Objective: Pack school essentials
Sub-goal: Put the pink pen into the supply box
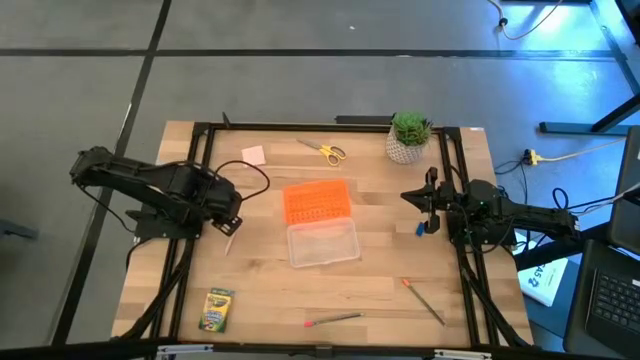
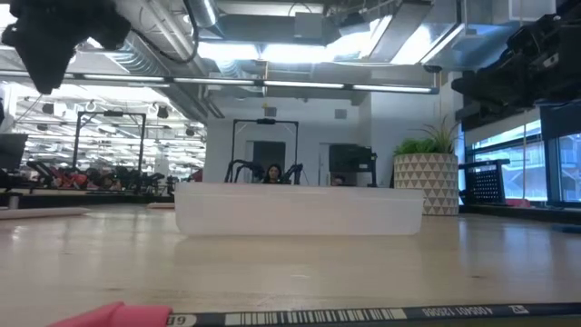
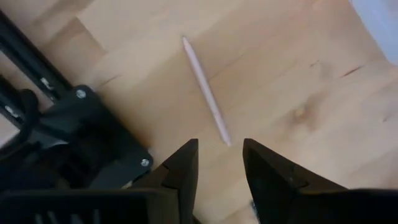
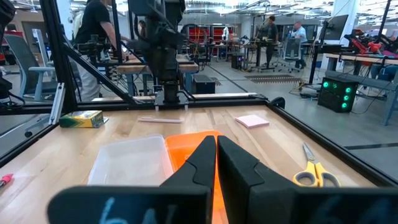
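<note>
My left gripper (image 3: 219, 148) is open and hovers over the table's left side (image 1: 232, 224). Its fingers stand above the near end of a thin pale pencil (image 3: 205, 90) that lies flat on the wood (image 1: 230, 241). My right gripper (image 4: 216, 148) is shut and hangs over the right side (image 1: 414, 196), touching nothing. Lying on the table are the pink pad (image 1: 253, 155), yellow-handled scissors (image 1: 323, 151), crayon box (image 1: 216, 309), two red-tipped pens (image 1: 335, 320) (image 1: 424, 300) and a tiny blue piece (image 1: 418, 229).
The clear case (image 1: 323, 243) sits mid-table with its orange lid (image 1: 316, 202) flat beside it on the far side. A potted plant (image 1: 409, 137) stands at the far right. Black frame rails (image 1: 196, 180) run along both table sides. People are in the room beyond.
</note>
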Available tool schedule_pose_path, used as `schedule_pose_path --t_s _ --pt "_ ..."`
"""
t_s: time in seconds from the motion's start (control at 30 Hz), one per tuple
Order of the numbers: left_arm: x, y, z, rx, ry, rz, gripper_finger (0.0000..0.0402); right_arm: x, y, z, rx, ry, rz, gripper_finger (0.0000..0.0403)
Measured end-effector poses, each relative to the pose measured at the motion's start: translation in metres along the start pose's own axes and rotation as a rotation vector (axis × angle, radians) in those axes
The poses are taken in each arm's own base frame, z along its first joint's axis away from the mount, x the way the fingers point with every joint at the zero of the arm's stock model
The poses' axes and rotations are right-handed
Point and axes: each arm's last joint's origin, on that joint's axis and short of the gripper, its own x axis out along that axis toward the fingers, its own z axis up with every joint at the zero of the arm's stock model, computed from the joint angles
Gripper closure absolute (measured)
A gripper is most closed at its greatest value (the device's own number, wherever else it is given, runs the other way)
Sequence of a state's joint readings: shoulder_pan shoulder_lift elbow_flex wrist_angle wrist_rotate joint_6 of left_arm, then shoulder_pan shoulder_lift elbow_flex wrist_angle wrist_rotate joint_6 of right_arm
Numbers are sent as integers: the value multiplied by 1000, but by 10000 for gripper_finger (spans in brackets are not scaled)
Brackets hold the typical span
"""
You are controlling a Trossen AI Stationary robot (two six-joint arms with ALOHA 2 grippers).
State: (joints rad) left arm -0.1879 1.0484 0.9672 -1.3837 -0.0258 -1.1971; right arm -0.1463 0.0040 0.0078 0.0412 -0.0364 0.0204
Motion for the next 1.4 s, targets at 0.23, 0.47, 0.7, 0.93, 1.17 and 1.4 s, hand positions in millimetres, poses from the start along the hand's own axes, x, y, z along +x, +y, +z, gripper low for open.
schedule_pose_path --t_s 0.23,0.47,0.7,0.93,1.17,1.4 --pt "52 -7 0 -29 9 -85 280 0 0 0 -1 2 0 383" --pt "90 2 -6 -29 35 -88 280 0 0 0 0 5 0 383" --pt "110 8 -13 -52 78 -86 280 0 0 -1 1 6 0 383" --pt "115 7 -22 -40 80 -89 280 0 0 -1 1 10 0 383" --pt "122 6 -31 -61 54 -103 280 0 1 -1 -2 7 29 383" --pt "123 3 -35 -55 11 -117 280 -7 2 33 -57 -53 35 383"
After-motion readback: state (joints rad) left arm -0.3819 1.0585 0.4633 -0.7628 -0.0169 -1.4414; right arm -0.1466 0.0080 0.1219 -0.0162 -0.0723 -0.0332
